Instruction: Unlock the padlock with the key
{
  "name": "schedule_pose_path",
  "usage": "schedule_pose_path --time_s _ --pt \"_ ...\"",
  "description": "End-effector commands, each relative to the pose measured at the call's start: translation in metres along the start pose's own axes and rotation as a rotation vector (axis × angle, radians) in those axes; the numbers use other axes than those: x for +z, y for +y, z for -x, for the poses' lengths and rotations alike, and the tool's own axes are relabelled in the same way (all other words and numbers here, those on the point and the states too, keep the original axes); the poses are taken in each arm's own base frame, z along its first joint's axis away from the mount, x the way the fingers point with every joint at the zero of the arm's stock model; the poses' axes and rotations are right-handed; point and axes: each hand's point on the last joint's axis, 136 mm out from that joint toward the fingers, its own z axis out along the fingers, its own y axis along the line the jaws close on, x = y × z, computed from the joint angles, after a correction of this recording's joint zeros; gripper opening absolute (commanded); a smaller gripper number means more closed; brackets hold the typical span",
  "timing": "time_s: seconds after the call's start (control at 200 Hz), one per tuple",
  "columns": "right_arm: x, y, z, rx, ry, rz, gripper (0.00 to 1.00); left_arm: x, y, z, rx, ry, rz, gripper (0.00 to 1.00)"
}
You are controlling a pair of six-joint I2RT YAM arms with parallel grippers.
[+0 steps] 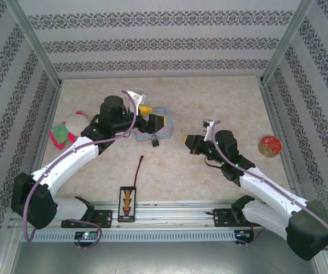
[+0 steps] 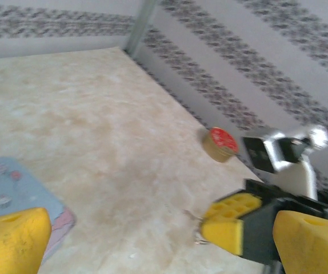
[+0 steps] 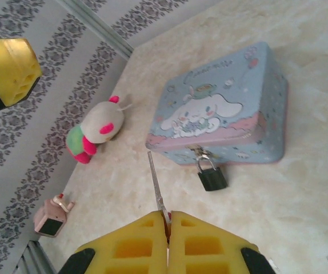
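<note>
One closed blue tin [image 3: 221,108], contents hidden, one padlock [image 3: 212,178] hanging at its near side; right gripper [image 3: 168,228] clamped on one key [image 3: 157,185], left gripper [image 1: 151,116] wide open, empty

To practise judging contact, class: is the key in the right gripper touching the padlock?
Apart. The right wrist view shows the key, held by the right gripper, ending left of the padlock, with bare table between them.

tbl [image 1: 221,97] | blue tin [image 3: 221,114]; plush [image 1: 67,130]; tape roll [image 1: 270,145]; red wire [image 1: 140,164]
</note>
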Motion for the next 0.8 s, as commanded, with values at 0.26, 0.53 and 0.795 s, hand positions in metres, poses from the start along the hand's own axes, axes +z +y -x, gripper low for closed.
schedule_pose_path --time_s 0.26,0.53,0.795 --pt "0.004 -0.037 -0.014 0.065 0.113 -0.214 0.0 0.035 0.07 -0.102 -0.142 0.217 0.462 0.99" --pt "0.013 -0.054 -0.026 0.093 0.181 -0.283 0.0 0.041 0.11 -0.155 -0.217 0.332 0.651 0.93" --pt "0.014 -0.077 -0.035 0.159 0.207 -0.344 0.0 0.057 0.138 -0.175 -0.264 0.348 0.766 0.85"
